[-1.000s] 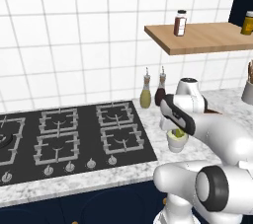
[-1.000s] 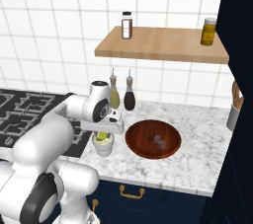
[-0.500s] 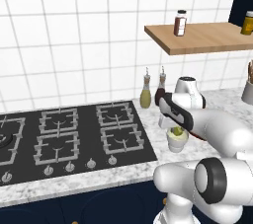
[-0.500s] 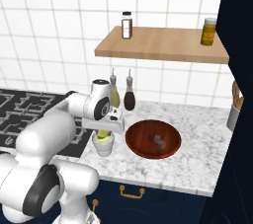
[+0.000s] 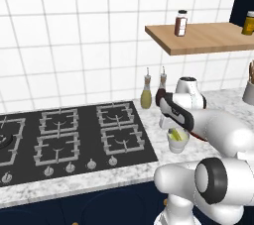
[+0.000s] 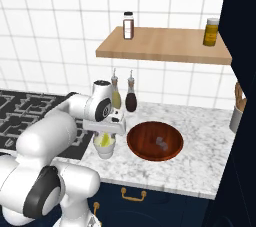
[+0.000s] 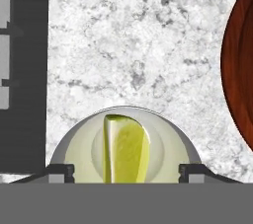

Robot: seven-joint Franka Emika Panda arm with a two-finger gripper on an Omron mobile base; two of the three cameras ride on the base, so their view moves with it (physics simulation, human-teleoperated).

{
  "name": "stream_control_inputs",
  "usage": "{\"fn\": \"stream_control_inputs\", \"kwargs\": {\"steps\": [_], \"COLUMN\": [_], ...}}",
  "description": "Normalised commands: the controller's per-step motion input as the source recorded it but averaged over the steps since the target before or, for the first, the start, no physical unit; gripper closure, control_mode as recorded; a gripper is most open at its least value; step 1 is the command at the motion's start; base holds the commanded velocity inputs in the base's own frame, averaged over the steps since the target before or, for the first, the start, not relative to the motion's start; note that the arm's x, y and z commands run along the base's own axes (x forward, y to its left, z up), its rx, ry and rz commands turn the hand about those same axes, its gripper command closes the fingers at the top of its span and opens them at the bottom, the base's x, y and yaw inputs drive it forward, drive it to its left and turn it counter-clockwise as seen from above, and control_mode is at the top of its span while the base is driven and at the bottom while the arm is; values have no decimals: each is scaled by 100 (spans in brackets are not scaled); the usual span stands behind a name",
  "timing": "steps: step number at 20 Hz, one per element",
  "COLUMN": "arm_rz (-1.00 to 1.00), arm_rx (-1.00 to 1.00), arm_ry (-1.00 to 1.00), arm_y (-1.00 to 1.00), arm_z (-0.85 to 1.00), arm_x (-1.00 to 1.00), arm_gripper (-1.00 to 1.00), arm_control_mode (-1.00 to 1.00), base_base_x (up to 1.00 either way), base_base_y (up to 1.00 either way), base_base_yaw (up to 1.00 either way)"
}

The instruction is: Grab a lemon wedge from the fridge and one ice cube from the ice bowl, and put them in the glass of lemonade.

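Yellow-green lemon wedge (image 7: 124, 149) lies in the glass (image 7: 74, 144), between the hand's (image 7: 126, 172) fingertips.

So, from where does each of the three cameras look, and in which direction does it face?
Left base view: behind the arm on its left, facing forward and down over the stove; the white arm rises at lower right, end effector over the glass of lemonade.
Right base view: behind on the right, facing the ice bowl; the arm rises at lower left.
Hand view: on the hand, looking straight down at the lemon wedge in the glass; two dark finger tips show, open.
Shared: both base views show glass, shelf and bottles.
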Motion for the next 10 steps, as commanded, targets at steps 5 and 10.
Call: {"fn": "stream_control_inputs", "kwargs": {"steps": [5,10], "arm_rz": [0,0], "arm_rx": [0,6], "arm_ry": [-1,-7], "arm_y": [0,-26], "arm_z": [16,36], "arm_x": [0,-5], "arm_gripper": [-100,-100], "arm_control_mode": [-100,-100], "base_base_x": [0,0], "base_base_y": [0,0], "base_base_yaw": [0,0]}}
